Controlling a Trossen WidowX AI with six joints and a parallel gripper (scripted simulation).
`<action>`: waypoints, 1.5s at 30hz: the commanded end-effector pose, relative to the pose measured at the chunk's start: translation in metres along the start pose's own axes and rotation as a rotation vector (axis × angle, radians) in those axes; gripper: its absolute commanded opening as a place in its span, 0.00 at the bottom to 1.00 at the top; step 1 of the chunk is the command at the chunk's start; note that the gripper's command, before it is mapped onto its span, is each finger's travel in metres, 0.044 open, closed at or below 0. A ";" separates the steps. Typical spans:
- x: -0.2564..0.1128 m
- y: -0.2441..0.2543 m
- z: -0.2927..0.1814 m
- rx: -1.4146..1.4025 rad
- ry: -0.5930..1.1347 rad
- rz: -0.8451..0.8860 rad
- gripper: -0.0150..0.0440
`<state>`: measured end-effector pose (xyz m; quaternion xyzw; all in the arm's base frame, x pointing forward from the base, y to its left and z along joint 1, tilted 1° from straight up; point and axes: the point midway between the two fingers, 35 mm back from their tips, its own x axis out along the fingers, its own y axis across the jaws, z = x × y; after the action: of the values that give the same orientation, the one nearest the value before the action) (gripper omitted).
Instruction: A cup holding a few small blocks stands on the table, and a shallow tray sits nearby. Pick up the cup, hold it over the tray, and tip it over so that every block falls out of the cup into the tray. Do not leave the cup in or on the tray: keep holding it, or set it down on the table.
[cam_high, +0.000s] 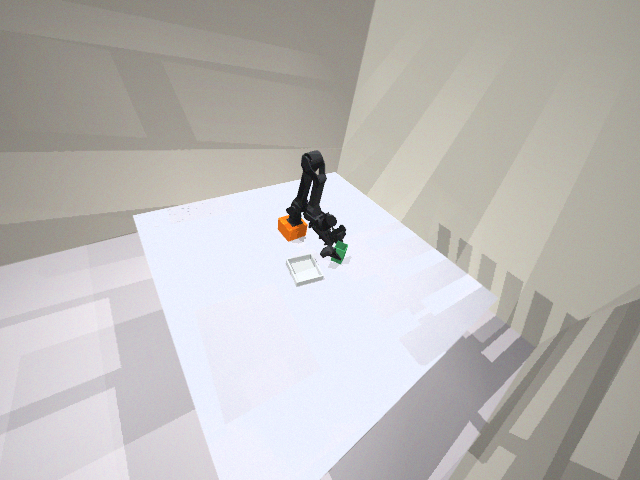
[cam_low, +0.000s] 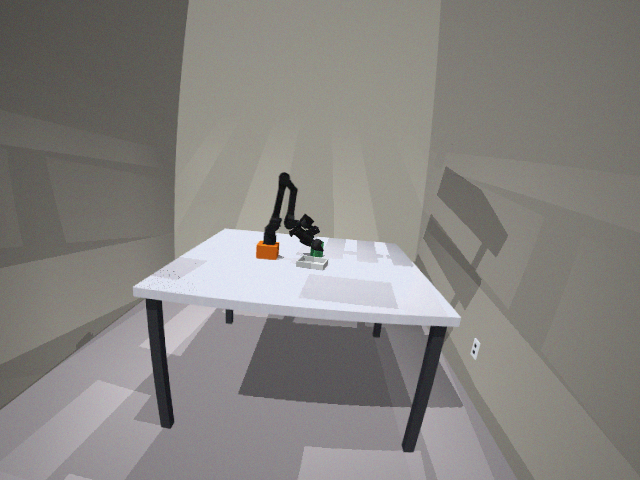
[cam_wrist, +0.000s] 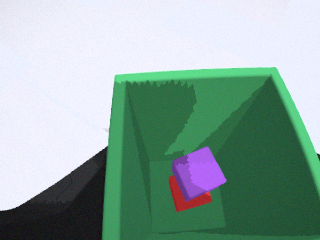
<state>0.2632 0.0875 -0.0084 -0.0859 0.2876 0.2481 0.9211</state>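
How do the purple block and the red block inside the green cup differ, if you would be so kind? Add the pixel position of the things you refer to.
The purple block (cam_wrist: 200, 173) lies on top, while the red block (cam_wrist: 192, 203) is beneath it. The purple block shows more of itself, whereas the red block is partly hidden by it. Both are small and sit inside the green cup (cam_high: 339, 252) (cam_low: 320, 252) (cam_wrist: 267, 165).
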 end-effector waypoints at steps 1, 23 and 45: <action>0.000 -0.001 0.000 0.005 -0.001 -0.006 0.80; -0.004 -0.001 0.007 0.004 -0.001 -0.006 0.25; -0.023 0.000 0.033 0.004 -0.002 -0.006 0.25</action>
<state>0.2611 0.0882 0.0260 -0.0859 0.2889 0.2478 0.9207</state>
